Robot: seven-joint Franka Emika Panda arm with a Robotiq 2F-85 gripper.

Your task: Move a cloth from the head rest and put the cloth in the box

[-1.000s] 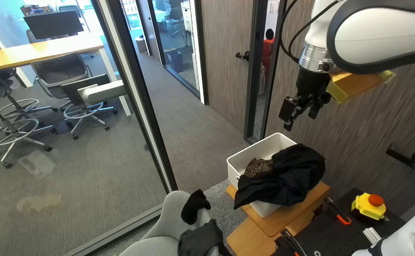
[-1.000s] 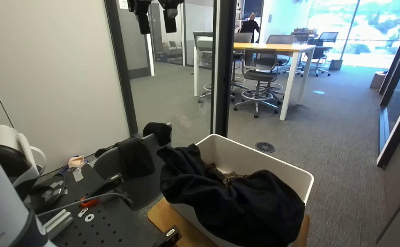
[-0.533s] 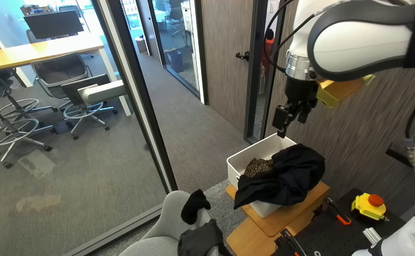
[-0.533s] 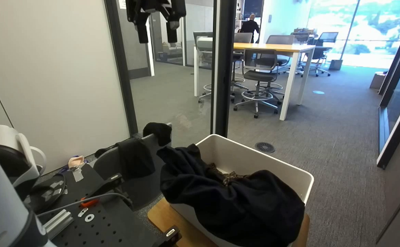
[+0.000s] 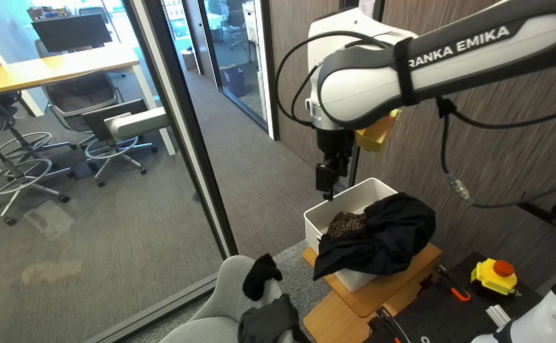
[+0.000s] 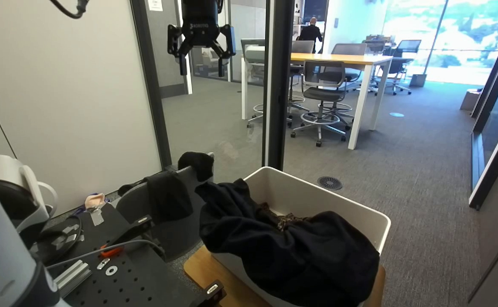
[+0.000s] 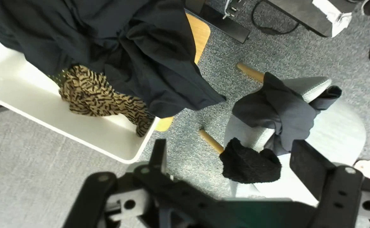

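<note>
A black fuzzy cloth (image 5: 260, 277) hangs over the top of the grey chair's backrest (image 5: 230, 281). It also shows in an exterior view (image 6: 196, 164) and the wrist view (image 7: 249, 164). A dark grey cloth (image 5: 269, 320) lies over the same backrest beside it. The white box (image 5: 320, 212) holds a tiger-striped cloth (image 7: 96, 95), and a large navy-black cloth (image 6: 291, 251) drapes over its rim. My gripper (image 6: 202, 72) is open and empty, high above the chair and box. In the wrist view the black fuzzy cloth appears between the gripper's fingers (image 7: 229, 148), well below them.
The box stands on a wooden stand (image 5: 378, 290). A black perforated board (image 5: 442, 314) with a yellow emergency-stop button (image 5: 494, 276) and tools is beside it. A framed glass partition (image 5: 182, 128) rises behind the chair. A wood-panel wall (image 5: 487, 181) stands beside the box.
My arm has swung across the box side toward the chair side, and the gripper has come lower. The gripper stays open. The cloths, box and chair have not moved.
</note>
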